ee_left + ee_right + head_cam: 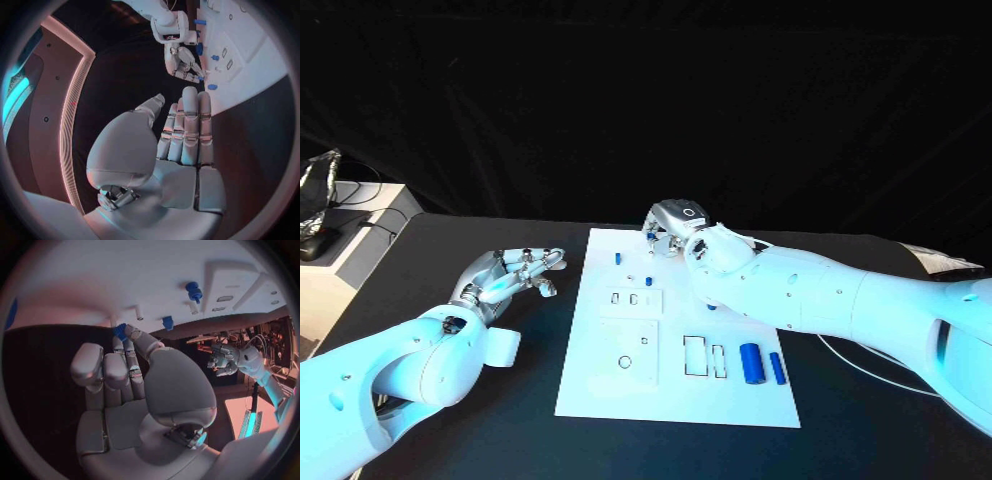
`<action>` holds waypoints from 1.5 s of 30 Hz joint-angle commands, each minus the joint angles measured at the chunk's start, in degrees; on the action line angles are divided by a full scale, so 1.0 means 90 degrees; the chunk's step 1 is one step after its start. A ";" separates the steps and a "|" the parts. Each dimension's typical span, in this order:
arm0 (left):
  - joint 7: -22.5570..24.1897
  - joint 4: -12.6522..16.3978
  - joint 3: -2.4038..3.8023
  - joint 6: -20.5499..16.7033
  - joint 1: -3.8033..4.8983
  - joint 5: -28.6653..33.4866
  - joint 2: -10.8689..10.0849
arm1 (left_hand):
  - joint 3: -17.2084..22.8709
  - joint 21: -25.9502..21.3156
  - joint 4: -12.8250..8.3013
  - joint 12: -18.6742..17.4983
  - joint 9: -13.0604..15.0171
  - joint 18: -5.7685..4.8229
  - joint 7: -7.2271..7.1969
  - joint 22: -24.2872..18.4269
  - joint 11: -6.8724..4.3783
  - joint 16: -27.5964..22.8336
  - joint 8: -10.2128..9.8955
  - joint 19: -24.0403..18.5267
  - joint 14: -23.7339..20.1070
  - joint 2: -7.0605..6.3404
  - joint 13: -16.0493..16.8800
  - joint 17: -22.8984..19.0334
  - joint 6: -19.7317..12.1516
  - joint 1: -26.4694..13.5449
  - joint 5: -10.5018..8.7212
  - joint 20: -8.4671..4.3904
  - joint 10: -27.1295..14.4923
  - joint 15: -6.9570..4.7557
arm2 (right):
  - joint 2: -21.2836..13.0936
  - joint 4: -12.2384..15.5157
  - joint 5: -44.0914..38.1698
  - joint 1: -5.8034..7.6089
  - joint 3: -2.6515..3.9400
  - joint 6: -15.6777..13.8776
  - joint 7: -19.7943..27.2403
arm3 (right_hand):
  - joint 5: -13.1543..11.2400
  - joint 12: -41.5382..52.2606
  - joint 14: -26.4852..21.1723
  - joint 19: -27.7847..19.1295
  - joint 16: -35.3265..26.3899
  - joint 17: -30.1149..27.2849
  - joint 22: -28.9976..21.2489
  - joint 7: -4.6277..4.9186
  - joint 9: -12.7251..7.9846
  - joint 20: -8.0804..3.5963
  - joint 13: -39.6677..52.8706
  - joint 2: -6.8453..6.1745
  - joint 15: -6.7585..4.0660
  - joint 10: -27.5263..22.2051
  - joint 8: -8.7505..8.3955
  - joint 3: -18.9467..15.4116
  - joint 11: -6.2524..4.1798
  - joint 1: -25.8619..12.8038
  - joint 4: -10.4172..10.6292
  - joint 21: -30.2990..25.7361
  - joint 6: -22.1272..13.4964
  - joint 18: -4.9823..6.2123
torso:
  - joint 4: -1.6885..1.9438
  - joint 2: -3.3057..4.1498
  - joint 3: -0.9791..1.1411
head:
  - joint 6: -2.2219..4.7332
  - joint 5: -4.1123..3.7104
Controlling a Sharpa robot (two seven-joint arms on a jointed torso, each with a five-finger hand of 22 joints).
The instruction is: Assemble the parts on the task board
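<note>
- Head view, starting at my left: the left hand [516, 275] hangs over the bare black table [416, 290] just off the left edge of the task board [603, 400]. Its fingers are extended, and I see nothing in them.
- From the left wrist view I read the same. The fingers [189, 125] lie straight and side by side, the palm holds nothing, and the hand is apart from the board.
- Moving onto the board in the head view, a small blue peg [617, 258] stands near the far left part, and a second small blue part [649, 280] stands a little right of it. I judge these to be already seated, though I cannot confirm how deep they sit.
- Nearer me, the rectangular cut-outs [694, 356] in the board's middle look unfilled.
- Right of those cut-outs, two long blue cylinders [751, 362] lie flat side by side on the board, near its right edge. I take them as parts not yet assembled.
- The right hand [678, 228] is at the far edge of the board, knuckles up.
- In the right wrist view its fingertips [128, 332] close on a small blue piece [120, 332] right at the white surface. I read that as a pinch, with the part either being set down or being lifted; I cannot tell which.
- My estimate is that the task is partway along: a few small pegs are up, one is in hand, and the long cylinders and cut-outs are left.
</note>
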 commanded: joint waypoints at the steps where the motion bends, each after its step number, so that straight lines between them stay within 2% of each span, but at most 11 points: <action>1: 0.0026 -0.0004 0.0006 0.0078 0.0004 -0.0011 0.0010 | 0.0006 0.0026 -0.0025 -0.0009 0.0000 0.0103 0.0006 -0.0005 -0.0011 0.0021 -0.0024 -0.0040 -0.0059 0.0035 0.0004 -0.0006 -0.0035 0.0006 -0.0035 0.0001 -0.0030 -0.0005 | -0.0049 -0.0008 -0.0153 -0.0046 -0.0024 0.0010 -0.0144 | 0.0045 0.0034 0.0028 0.0398 -0.0036 0.0000 0.0748 0.0014 0.0010 0.0005 0.0023 0.0266 -0.0023 0.0351 -0.0009 0.0015 -0.0277 0.0198 -0.0043 -0.0017 0.0036 0.0112 | 0.0004 0.0010 -0.0001 | 0.0009 0.0000; 7: 0.0024 -0.0054 0.0006 0.0075 0.0004 -0.0011 0.0005 | 0.0006 0.0026 -0.0025 -0.0009 0.0000 0.0103 0.0006 -0.0005 -0.0011 0.0021 -0.0024 -0.0040 -0.0059 0.0035 0.0004 -0.0006 -0.0035 0.0006 -0.0035 0.0001 -0.0030 -0.0005 | -0.0067 0.0018 -0.0181 -0.0047 -0.0024 -0.0188 -0.0180 | 0.0078 0.0034 0.0030 0.0400 -0.0033 0.0004 0.0752 0.0014 0.0009 0.0005 0.0023 0.0259 -0.0024 0.0354 -0.0008 0.0021 -0.0278 0.0188 -0.0045 -0.0006 0.0038 0.0110 | -0.0001 0.0016 0.0000 | 0.0011 0.0005; 10: 0.0022 -0.0076 0.0006 0.0077 0.0004 -0.0011 0.0003 | 0.0006 0.0026 -0.0025 -0.0009 0.0000 0.0103 0.0006 -0.0005 -0.0011 0.0021 -0.0024 -0.0040 -0.0059 0.0035 0.0004 -0.0006 -0.0035 0.0006 -0.0035 0.0001 -0.0030 -0.0005 | -0.0082 0.0033 -0.0191 -0.0048 -0.0024 -0.0248 -0.0207 | 0.0090 0.0034 0.0028 0.0402 -0.0034 0.0002 0.0754 0.0014 0.0010 0.0004 0.0023 0.0255 -0.0025 0.0356 -0.0007 0.0027 -0.0278 0.0186 -0.0048 0.0000 0.0042 0.0108 | 0.0007 0.0020 -0.0009 | 0.0015 0.0000; 22: 0.0006 -0.0105 0.0006 0.0090 0.0004 -0.0011 0.0004 | 0.0006 0.0055 -0.0033 -0.0009 0.0000 0.0110 0.0012 -0.0026 -0.0004 0.0058 -0.0025 -0.0049 -0.0067 0.0031 0.0003 -0.0039 -0.0050 0.0004 -0.0037 0.0006 -0.0049 -0.0001 | -0.0138 0.0096 -0.0218 -0.0058 -0.0024 -0.0340 -0.0257 | 0.0103 0.0034 0.0028 0.0404 -0.0031 0.0006 0.0754 0.0015 0.0010 0.0004 0.0023 0.0253 -0.0024 0.0360 -0.0007 0.0035 -0.0278 0.0182 -0.0051 0.0000 0.0045 0.0109 | 0.0009 0.0031 -0.0011 | 0.0015 0.0003; 35: -0.0001 -0.0113 0.0005 0.0090 0.0004 -0.0011 0.0001 | 0.0003 0.0062 -0.0034 -0.0009 0.0000 0.0112 0.0013 -0.0032 -0.0002 0.0066 -0.0025 -0.0050 -0.0068 0.0030 0.0003 -0.0046 -0.0056 0.0006 -0.0037 0.0008 -0.0058 0.0001 | -0.0154 0.0126 -0.0035 -0.0066 -0.0025 -0.0104 -0.0098 | 0.0106 0.0032 0.0021 0.0397 -0.0047 -0.0015 0.0746 0.0019 0.0006 0.0005 0.0021 0.0242 -0.0023 0.0347 -0.0012 0.0025 -0.0276 0.0166 -0.0042 -0.0036 0.0032 0.0114 | 0.0009 0.0039 -0.0015 | 0.0016 -0.0005; 40: -0.0005 -0.0112 0.0005 0.0091 0.0004 -0.0011 0.0002 | 0.0003 0.0062 -0.0034 -0.0009 0.0000 0.0112 0.0013 -0.0032 -0.0002 0.0066 -0.0025 -0.0050 -0.0068 0.0030 0.0003 -0.0046 -0.0056 0.0006 -0.0037 0.0008 -0.0058 0.0001 | -0.0126 0.0041 0.0098 -0.0066 -0.0025 -0.0072 0.0003 | 0.0140 0.0026 -0.0037 0.0346 -0.0263 -0.0259 0.0662 0.0111 -0.0090 0.0046 -0.0004 0.0130 0.0038 0.0057 -0.0024 -0.0103 -0.0184 0.0059 0.0046 -0.0383 -0.0287 0.0171 | 0.0012 0.0036 -0.0022 | 0.0019 -0.0017; 41: -0.0007 -0.0111 0.0005 0.0092 0.0004 -0.0011 0.0000 | 0.0003 0.0062 -0.0034 -0.0009 0.0000 0.0112 0.0013 -0.0032 -0.0002 0.0066 -0.0025 -0.0050 -0.0068 0.0030 0.0003 -0.0046 -0.0056 0.0006 -0.0037 0.0008 -0.0058 0.0001 | -0.0119 0.0015 0.0124 -0.0066 -0.0025 -0.0074 0.0018 | 0.0147 0.0025 -0.0067 0.0322 -0.0397 -0.0422 0.0609 0.0150 -0.0142 0.0079 -0.0010 0.0029 0.0080 -0.0156 -0.0024 -0.0186 -0.0120 -0.0041 0.0114 -0.0590 -0.0464 0.0209 | 0.0019 0.0037 -0.0024 | 0.0017 -0.0020; 45: -0.0011 -0.0114 0.0005 0.0091 0.0004 -0.0011 -0.0004 | -0.0002 0.0066 -0.0033 -0.0010 -0.0001 0.0113 0.0019 -0.0039 0.0002 0.0071 -0.0025 -0.0054 -0.0070 0.0030 0.0003 -0.0053 -0.0064 0.0003 -0.0038 0.0011 -0.0068 0.0003 | -0.0111 -0.0036 0.0160 -0.0066 -0.0025 -0.0093 0.0033 | 0.0138 0.0024 -0.0101 0.0275 -0.0766 -0.0879 0.0388 0.0180 -0.0149 0.0163 -0.0019 -0.0094 0.0153 -0.0573 -0.0022 -0.0161 -0.0002 -0.0077 0.0210 -0.1307 -0.0536 0.0366 | 0.0026 0.0038 -0.0022 | 0.0015 -0.0027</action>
